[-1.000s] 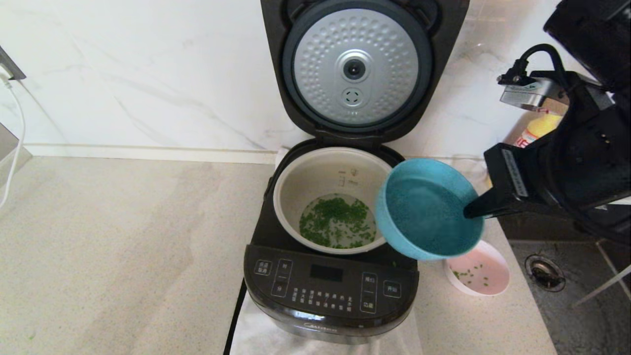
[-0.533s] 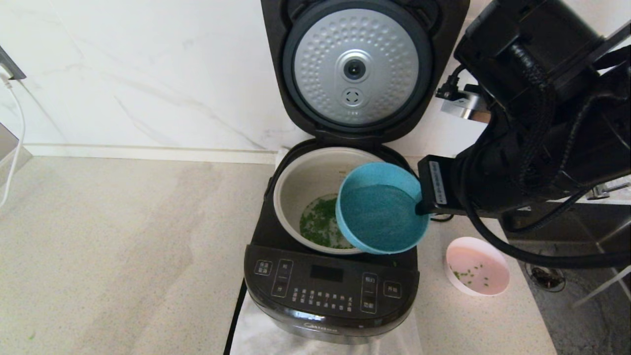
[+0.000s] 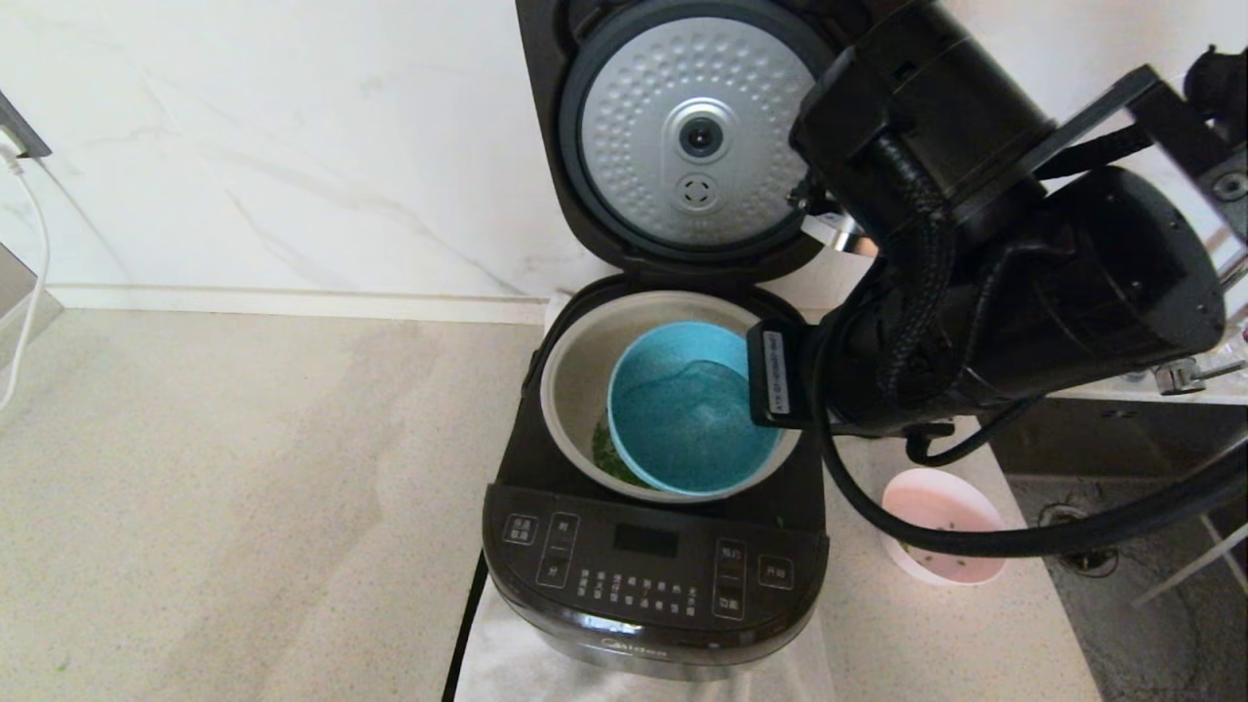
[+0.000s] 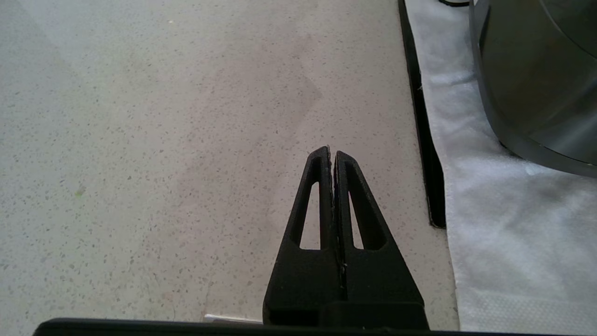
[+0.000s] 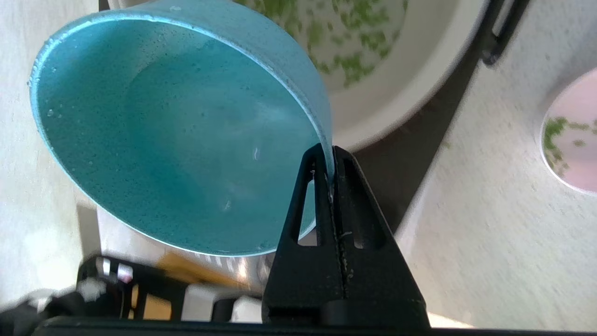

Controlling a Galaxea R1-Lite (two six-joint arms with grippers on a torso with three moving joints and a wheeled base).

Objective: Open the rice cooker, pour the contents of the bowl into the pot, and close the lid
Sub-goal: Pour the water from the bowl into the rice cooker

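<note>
The black rice cooker [image 3: 653,575] stands open, its lid [image 3: 697,136] upright with the dimpled silver plate facing me. The pale pot [image 3: 575,380] inside holds green bits [image 5: 354,42] in water. My right gripper [image 5: 329,154] is shut on the rim of a blue bowl [image 3: 682,409], which hangs tilted over the pot's right half and hides most of the green bits. Clear liquid lies in the bowl [image 5: 177,130]. My left gripper [image 4: 332,154] is shut and empty, low over the counter left of the cooker.
A small pink bowl [image 3: 941,526] with a few green bits sits on the counter right of the cooker. A sink [image 3: 1121,585] lies further right. A white cloth [image 4: 503,233] and a black cord [image 4: 422,140] lie by the cooker's base.
My right arm has carried the blue bowl leftward, from beside the cooker's right edge to over the pot. The arm now hides part of the lid and of the pink bowl.
</note>
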